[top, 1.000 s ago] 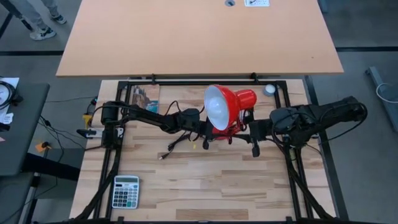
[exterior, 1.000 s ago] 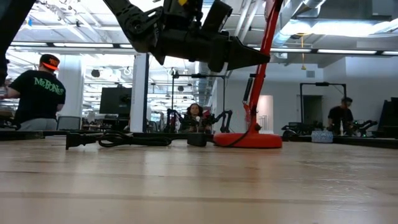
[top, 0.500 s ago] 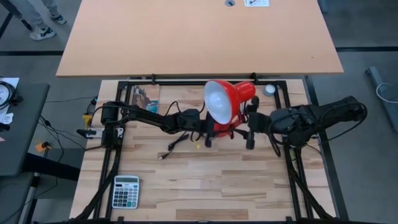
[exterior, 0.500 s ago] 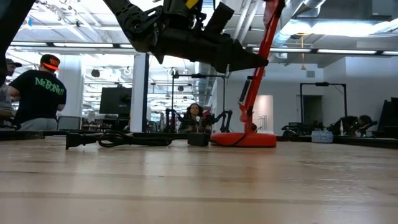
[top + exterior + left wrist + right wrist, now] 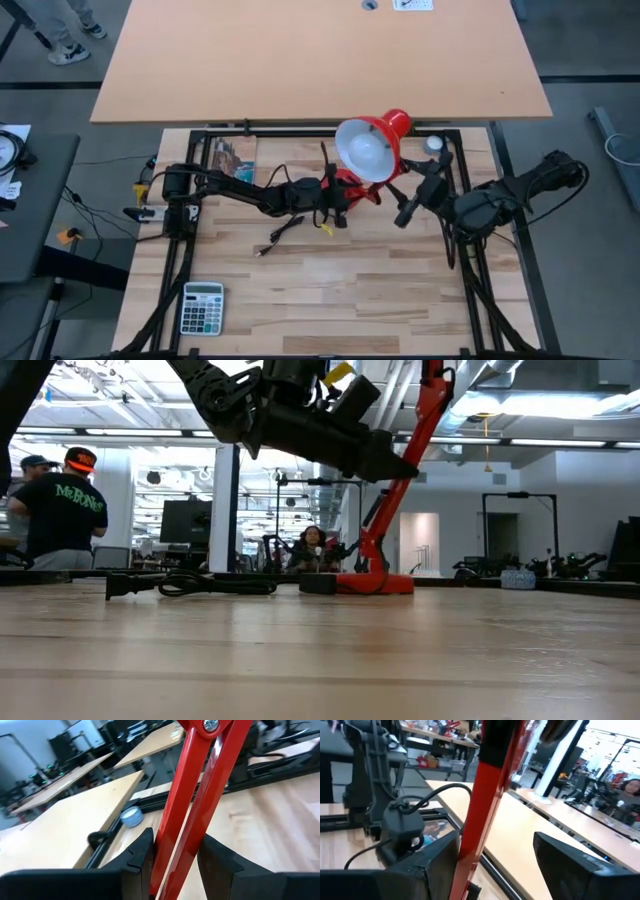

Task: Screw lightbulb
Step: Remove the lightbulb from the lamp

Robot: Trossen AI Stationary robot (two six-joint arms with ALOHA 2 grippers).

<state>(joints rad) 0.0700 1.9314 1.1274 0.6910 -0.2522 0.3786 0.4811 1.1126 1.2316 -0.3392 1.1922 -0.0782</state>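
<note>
High view: left gripper (image 5: 335, 205) clamped on red lamp arm (image 5: 192, 795); right gripper (image 5: 408, 205) beside it, jaws wide, perhaps touching.

Bright workshop, large tan table (image 5: 320, 60), grey floor (image 5: 590, 60).

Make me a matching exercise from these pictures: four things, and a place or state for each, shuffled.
Things:
1 calculator
2 small round object
3 left gripper
4 lamp shade

Places or states:
a fingers shut on the lamp's red arm
b near left corner of the table
c white inside, facing up
d far right corner of the table

Pairs: 1-b, 2-d, 3-a, 4-c
</note>
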